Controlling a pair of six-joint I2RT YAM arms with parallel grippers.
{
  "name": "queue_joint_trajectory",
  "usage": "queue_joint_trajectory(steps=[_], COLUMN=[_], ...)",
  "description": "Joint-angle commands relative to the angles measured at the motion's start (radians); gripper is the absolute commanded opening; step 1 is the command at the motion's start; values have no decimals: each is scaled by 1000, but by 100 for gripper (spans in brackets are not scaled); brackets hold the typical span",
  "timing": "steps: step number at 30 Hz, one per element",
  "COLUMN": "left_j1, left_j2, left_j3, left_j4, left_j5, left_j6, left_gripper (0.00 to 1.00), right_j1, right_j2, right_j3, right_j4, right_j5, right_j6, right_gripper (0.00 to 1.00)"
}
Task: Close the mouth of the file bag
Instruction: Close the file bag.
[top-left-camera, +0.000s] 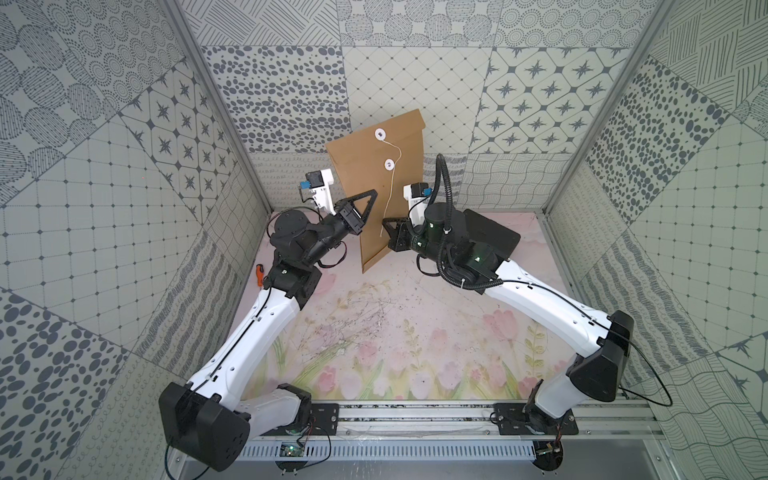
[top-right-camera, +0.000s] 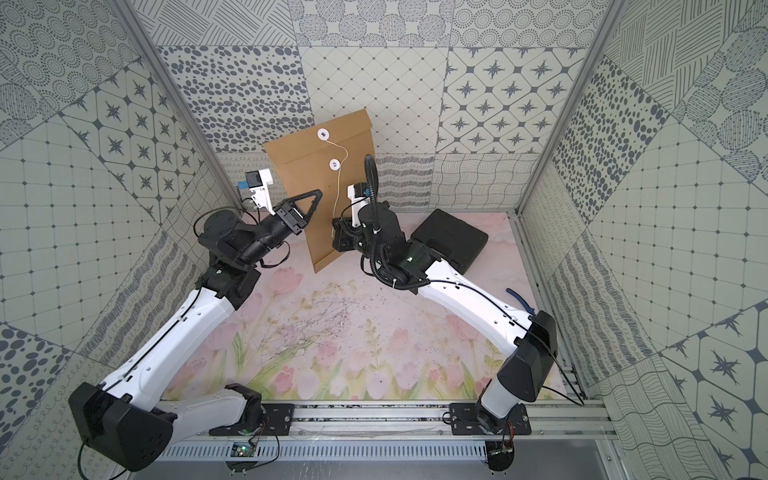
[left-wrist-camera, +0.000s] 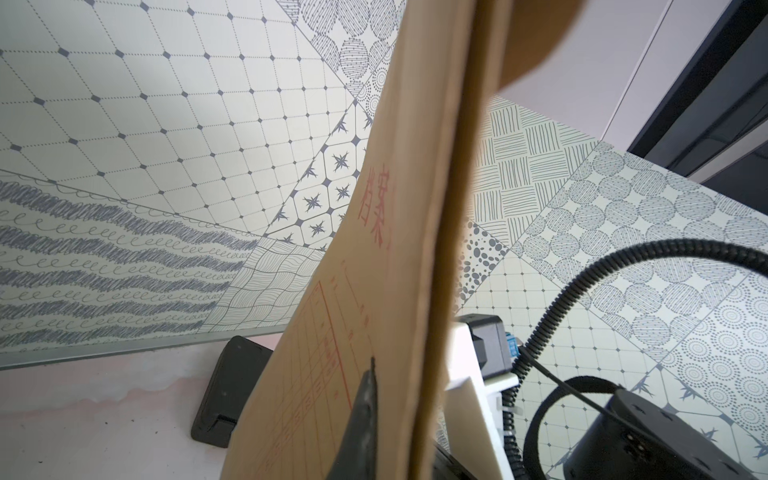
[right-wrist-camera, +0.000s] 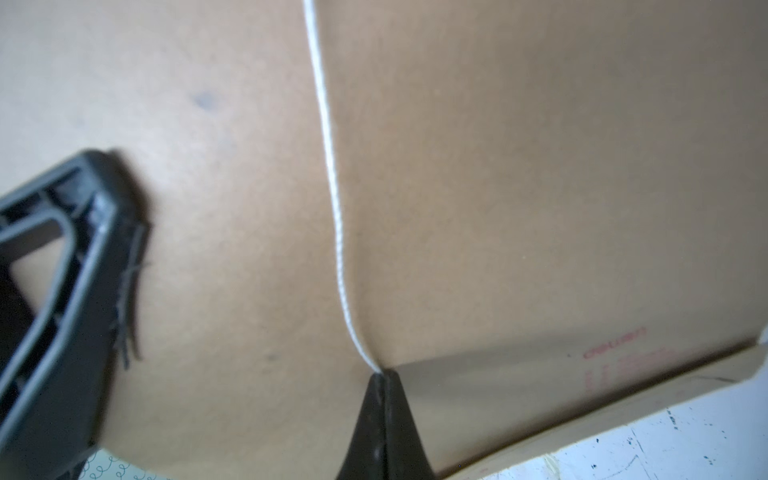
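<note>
Gripping file bag (top-left-camera: 360, 174) by side edge, closed left jaws hold it upright; closed right jaws pinch string (right-wrist-camera: 333, 187) at lower end, against bag's face.

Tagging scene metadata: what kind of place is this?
Probably a lab data-collection booth: grey-and-white patterned printed wall panels on three sides, pink floral printed tabletop mat, silver aluminium rail carrying both arm bases.

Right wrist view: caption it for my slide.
The right gripper pinches the white string in front of the brown file bag.
</note>
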Motion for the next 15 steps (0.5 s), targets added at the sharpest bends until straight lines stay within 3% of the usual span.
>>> queue_joint_trajectory(steps=[1, 15], left_j1=[-8, -6], left_j2=[-7, 14], left_j3=[27, 51], left_j4=[-73, -118], left_j5=[16, 39], left_j6=[162, 224], left_gripper=[0, 0], right_j1=[11, 82], right_j2=[-56, -189], right_j3=[-15, -129], right_j4=[19, 28], right_j5=[-121, -282], right_j6=[-55, -256], right_gripper=[0, 0])
